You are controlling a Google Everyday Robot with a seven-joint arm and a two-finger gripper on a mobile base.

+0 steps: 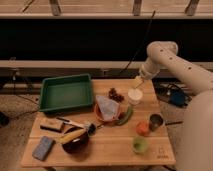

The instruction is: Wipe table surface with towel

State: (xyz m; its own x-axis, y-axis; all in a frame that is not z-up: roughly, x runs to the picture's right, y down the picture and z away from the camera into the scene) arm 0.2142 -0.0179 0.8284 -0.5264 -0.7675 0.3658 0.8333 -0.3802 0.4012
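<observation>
The towel (106, 107) is a pale grey-blue cloth lying crumpled in an orange bowl (99, 116) near the middle of the wooden table (115, 147). My gripper (137, 82) hangs at the end of the white arm over the table's far right part. It is just above a white cup (135, 95), to the right of the towel and apart from it.
A green tray (66, 93) stands at the back left. Dark grapes (115, 94) lie beside the cup. A dark bowl with a banana (74, 138), a blue sponge (43, 148), a brush (70, 122), a metal cup (156, 121), an orange fruit (143, 128) and a green cup (139, 145) sit toward the front.
</observation>
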